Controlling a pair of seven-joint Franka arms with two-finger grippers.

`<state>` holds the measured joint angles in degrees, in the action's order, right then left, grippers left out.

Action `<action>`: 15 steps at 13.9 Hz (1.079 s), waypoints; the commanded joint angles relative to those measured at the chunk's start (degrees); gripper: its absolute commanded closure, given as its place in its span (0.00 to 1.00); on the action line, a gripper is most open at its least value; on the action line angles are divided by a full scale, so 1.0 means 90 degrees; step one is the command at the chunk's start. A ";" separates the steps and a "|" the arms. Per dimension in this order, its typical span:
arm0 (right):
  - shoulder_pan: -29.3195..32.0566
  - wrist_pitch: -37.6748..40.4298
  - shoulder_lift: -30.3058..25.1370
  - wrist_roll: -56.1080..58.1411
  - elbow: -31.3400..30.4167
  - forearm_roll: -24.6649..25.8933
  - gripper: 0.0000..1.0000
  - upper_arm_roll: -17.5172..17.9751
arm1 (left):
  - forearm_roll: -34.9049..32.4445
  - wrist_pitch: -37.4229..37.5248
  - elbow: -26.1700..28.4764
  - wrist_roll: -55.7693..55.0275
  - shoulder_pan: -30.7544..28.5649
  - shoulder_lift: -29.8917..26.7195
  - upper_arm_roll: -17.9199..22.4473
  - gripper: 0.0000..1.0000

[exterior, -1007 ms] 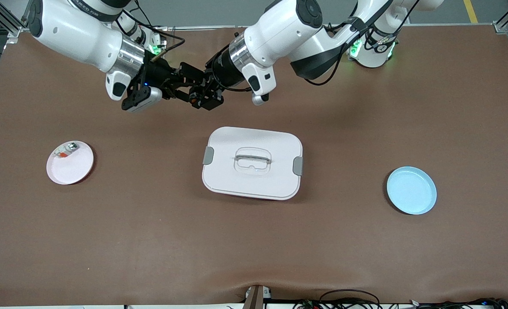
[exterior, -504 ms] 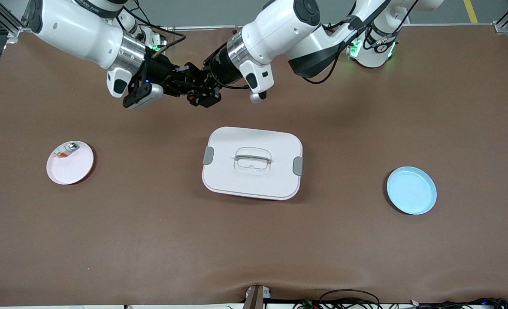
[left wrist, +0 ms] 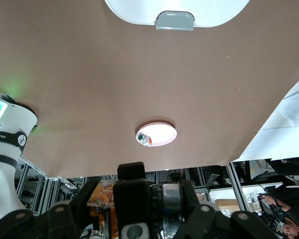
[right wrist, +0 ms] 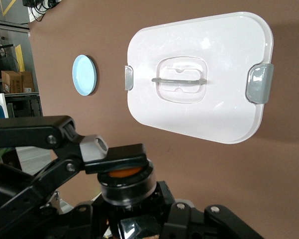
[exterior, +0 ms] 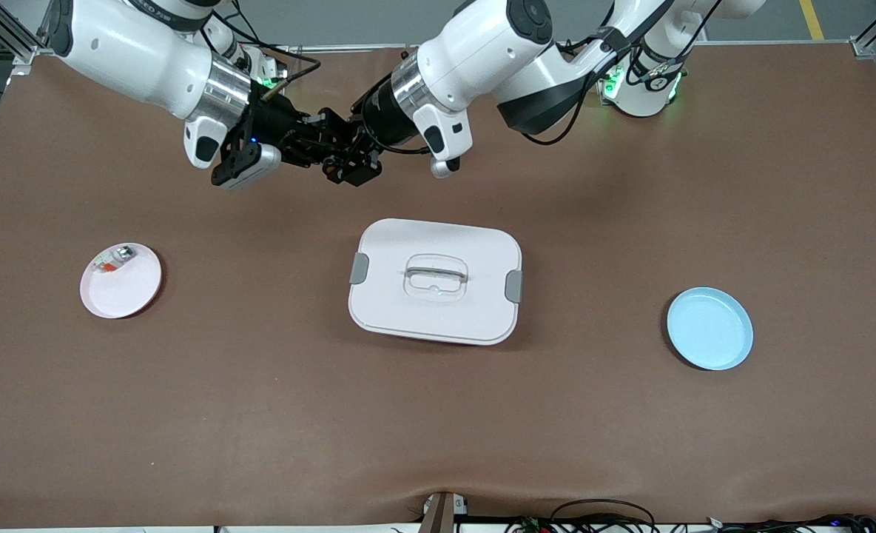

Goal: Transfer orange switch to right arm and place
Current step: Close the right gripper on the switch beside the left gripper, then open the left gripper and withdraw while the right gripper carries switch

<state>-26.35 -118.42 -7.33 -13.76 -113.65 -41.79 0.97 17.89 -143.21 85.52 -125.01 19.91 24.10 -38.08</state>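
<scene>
From the front, my right pincer (exterior: 318, 146) and left pincer (exterior: 338, 159) met over the desk (exterior: 630, 185), the orange switch (exterior: 330, 169) between them. Left wrist: only my pincer body (fingers unreadable). Right wrist: clenched on the switch (right wrist: 125, 175).

Lidded box (exterior: 435, 281) mid-table; plates (exterior: 120, 280) at ends.

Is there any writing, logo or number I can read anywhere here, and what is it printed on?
"FRANKA": on the white robot base in the left wrist view, along its black band.
A second line of small lettering just under it: too small to read.
Dark lettering on the right arm's white upper link in the front view: too blurred to read.
White lidded container, pink plate, blue plate: no text.
</scene>
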 commanded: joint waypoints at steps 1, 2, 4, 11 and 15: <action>0.0018 0.0013 -0.0094 0.0141 -0.0058 -0.0054 1.00 -0.0078 | -0.0250 0.0033 -0.0040 -0.0182 -0.0044 -0.0148 0.0003 0.00; 0.0037 0.0013 -0.0085 0.0306 -0.0058 -0.0054 1.00 -0.0088 | -0.0250 0.0033 -0.0049 -0.0173 -0.0083 -0.0168 0.0003 0.00; 0.0086 0.0033 -0.0046 0.0619 -0.0058 -0.0054 1.00 -0.0136 | -0.0250 0.0033 -0.0040 -0.0144 -0.0161 -0.0285 0.0013 0.00; 0.1002 0.0861 0.0247 0.3116 -0.0067 0.0783 1.00 -0.0146 | -0.0250 0.1125 0.0019 0.0431 -0.1088 -0.0734 -0.0007 0.00; 0.1394 0.1311 0.0257 0.4222 -0.0106 0.2062 1.00 -0.0146 | -0.0250 0.2189 0.0019 0.1407 -0.1898 -0.0832 -0.0017 0.00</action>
<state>-15.37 -108.27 -4.56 20.53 -114.38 -27.74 -1.12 16.66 -127.21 84.88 -115.60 6.07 17.95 -37.83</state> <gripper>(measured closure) 0.617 0.000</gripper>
